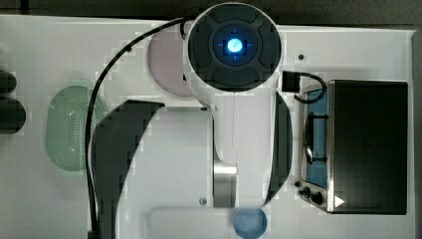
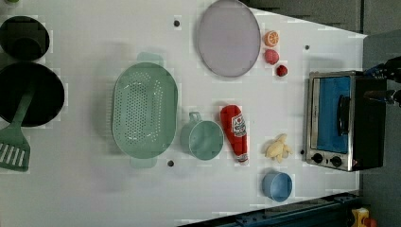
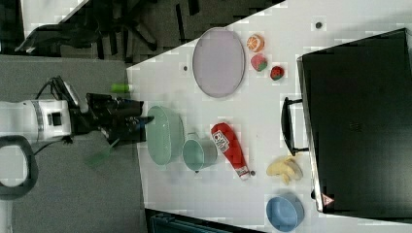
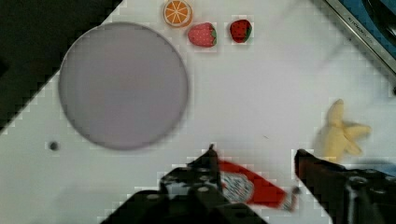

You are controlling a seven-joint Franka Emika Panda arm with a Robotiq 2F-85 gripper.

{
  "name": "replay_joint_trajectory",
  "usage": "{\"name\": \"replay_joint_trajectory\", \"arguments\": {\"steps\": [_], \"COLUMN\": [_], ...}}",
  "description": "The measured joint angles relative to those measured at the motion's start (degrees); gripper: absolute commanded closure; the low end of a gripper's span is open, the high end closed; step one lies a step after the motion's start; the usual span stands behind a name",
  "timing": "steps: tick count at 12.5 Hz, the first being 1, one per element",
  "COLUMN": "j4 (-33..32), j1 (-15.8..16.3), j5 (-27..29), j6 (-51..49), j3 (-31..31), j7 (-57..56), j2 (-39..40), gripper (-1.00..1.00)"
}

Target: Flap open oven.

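Black box-shaped toaster oven point(image 2: 343, 120) with silver front frame and blue-tinted glass door sits at the white table's point(image 2: 85, 198) edge on the left view's right, door shut, bar handle point(image 3: 287, 126) facing the clutter and free for a pull. Black gripper point(image 4: 254, 161) hovers high over the red ketchup bottle point(image 4: 243, 186), fingers spread wide, holding nothing. In the wrist view the oven is cropped to a corner.
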Motion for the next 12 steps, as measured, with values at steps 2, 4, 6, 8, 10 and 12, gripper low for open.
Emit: {"name": "replay_joint_trajectory", "arguments": {"steps": [2, 4, 6, 8, 10, 12], "j4": [-9.5, -13.3, -10.8, -8.9, -9.0, -9.2], "j1": [0.0, -0.3, -0.9, -1.0, -0.9, -0.9], "j5": [0.0, 0.0, -0.1, 0.0, 0.7, 0.9], "j6": [-6.9, -8.5, -7.5, -7.2, -7.3, -7.6], "j3": [-1.2, -2.8, -4.0, -4.4, -4.3, -3.6], "j7": [0.0, 0.0, 0.0, 0.1, 0.2, 0.3], "j2": [-9.1, -17.5, -21.1, -21.6, -20.7, -18.7], "gripper": [-0.81, -1.0, -1.0, -0.9, -0.39, 0.09]}}
